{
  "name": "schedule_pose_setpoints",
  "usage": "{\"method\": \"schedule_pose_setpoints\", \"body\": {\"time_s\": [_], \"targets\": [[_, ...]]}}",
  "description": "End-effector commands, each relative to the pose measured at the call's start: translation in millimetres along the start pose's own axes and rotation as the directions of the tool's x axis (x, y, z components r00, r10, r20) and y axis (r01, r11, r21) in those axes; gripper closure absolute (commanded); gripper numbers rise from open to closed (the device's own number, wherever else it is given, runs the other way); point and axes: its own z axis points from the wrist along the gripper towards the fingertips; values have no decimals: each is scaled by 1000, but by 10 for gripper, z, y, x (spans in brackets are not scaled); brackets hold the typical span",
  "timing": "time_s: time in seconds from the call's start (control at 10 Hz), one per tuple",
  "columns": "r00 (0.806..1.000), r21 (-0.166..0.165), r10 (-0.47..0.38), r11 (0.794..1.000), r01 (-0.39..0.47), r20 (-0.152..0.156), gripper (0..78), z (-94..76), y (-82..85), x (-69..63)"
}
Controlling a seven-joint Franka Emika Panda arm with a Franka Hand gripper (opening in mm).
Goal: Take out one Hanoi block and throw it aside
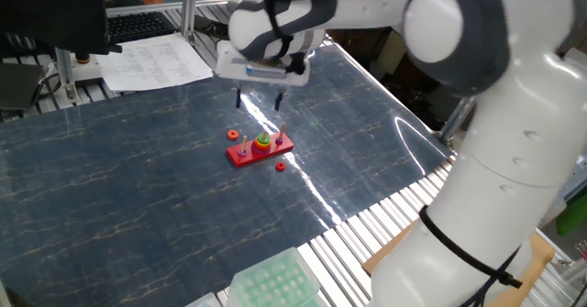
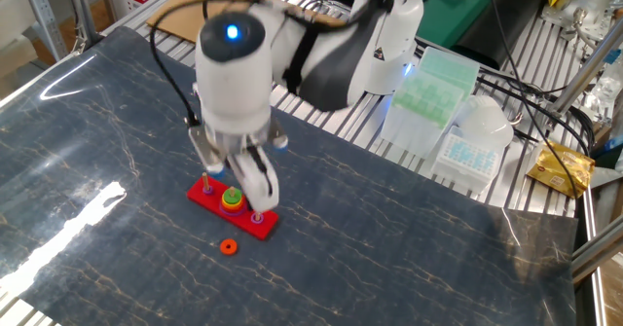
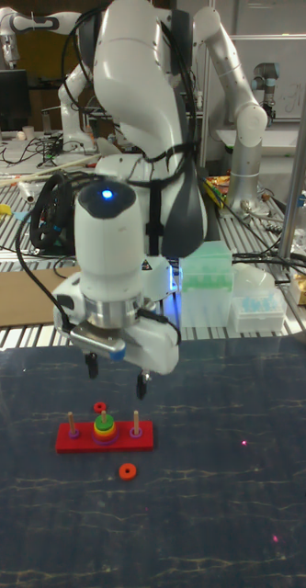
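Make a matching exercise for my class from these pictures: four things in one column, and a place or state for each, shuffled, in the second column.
Column one:
1. Hanoi block
2. red pegged base
3. claw
4. green and yellow discs

Column two:
A. stacked on the middle peg
B. open, raised above the base, holding nothing
C. lying loose on the table, off the base
D. flat on the dark table, three pegs upright

Right pairs: 1-C, 2-D, 3-B, 4-A
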Motion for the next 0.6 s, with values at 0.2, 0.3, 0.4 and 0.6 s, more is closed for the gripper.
{"method": "schedule_pose_setpoints", "body": {"time_s": [0.2,0.3,0.4,0.6], "targets": [[979,-1,-205,979,205,-9,2,-455,-433,154],[978,0,-210,978,210,-8,2,-473,-457,160],[977,3,-215,977,215,-8,2,-483,-471,163],[977,11,-212,977,212,-7,2,-486,-472,161]]}}
